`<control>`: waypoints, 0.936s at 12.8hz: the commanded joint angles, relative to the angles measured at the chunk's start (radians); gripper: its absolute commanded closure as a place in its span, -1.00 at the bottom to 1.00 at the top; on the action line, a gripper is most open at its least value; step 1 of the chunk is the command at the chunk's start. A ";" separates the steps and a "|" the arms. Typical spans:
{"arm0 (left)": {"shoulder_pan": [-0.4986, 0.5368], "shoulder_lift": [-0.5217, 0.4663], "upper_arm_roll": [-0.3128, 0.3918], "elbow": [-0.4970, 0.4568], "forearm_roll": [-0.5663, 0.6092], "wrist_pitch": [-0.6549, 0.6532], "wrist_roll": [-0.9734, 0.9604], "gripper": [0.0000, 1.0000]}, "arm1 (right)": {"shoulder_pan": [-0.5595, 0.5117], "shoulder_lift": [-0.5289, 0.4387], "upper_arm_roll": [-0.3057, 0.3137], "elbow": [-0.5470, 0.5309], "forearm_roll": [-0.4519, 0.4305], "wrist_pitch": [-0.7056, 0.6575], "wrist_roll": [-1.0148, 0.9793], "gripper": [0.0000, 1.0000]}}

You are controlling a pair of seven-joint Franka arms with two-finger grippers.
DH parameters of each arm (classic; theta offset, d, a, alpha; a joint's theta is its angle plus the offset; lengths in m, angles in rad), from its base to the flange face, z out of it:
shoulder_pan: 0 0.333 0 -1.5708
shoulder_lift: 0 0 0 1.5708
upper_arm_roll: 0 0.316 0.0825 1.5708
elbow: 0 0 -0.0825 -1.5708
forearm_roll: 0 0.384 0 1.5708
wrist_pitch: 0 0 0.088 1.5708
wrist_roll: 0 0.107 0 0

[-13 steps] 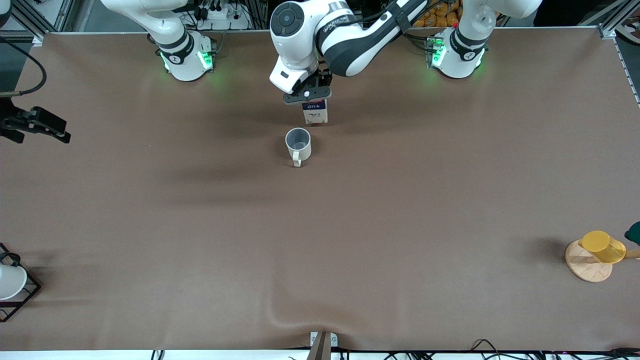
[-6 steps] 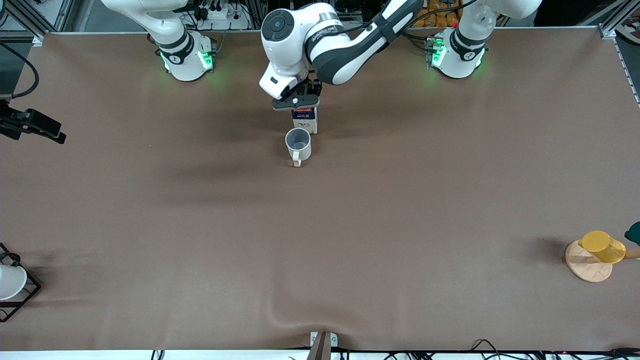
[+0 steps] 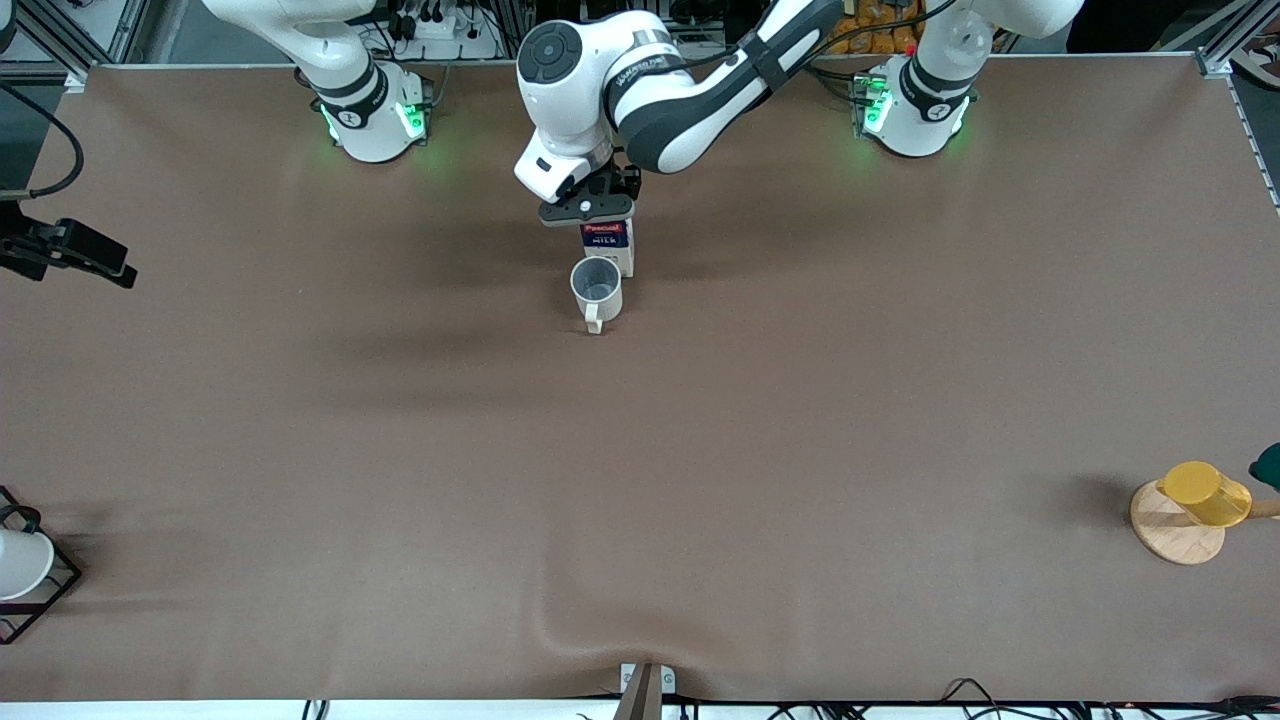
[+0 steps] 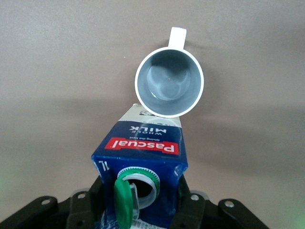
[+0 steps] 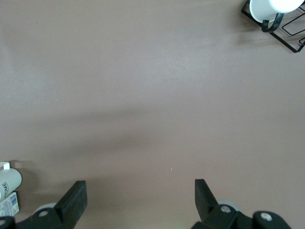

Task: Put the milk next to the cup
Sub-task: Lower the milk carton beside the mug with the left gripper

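Landmark: the cup [image 3: 596,287] stood upright on the counter [image 3: 760,420], grey inside, its handle turned toward the front camera.
Milk: the milk [image 3: 608,245] was upright just beside the cup, farther from the front camera than the cup. In my left wrist view the cup's rim [image 4: 169,83] overlapped the carton's lower edge; I could not tell whether the two touched, nor whether the carton's base rested on the counter.
Carton details: the milk [image 4: 142,174] showed its red label, white lettering and a green cap [image 4: 123,199] flipped open on the spout.
Left fingers: my left gripper [image 3: 587,207] was directly over the milk, clenched on the carton's top from two sides.
Right fingers: my right gripper [image 5: 138,196] was spread wide with nothing between the fingers, waiting above bare counter well away from the cup, toward the right arm's end.
Other items: a white cup in a black wire frame [image 3: 22,566] and a yellow cup [image 3: 1205,493] on a round wooden board [image 3: 1176,533] were well apart from the cup, at the counter's two ends, nearer the front camera.
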 commanded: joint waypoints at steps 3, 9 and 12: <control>-0.014 0.018 0.006 0.029 0.027 -0.005 -0.011 -0.27 | 0.004 0.016 0.005 0.027 0.002 -0.019 0.010 -1.00; -0.013 0.009 0.006 0.032 0.025 0.024 -0.011 -1.00 | 0.013 0.024 0.007 0.027 0.002 -0.018 0.010 -1.00; 0.042 -0.103 0.008 0.030 0.028 -0.020 -0.013 -1.00 | 0.018 0.024 0.007 0.027 0.002 -0.018 0.010 -1.00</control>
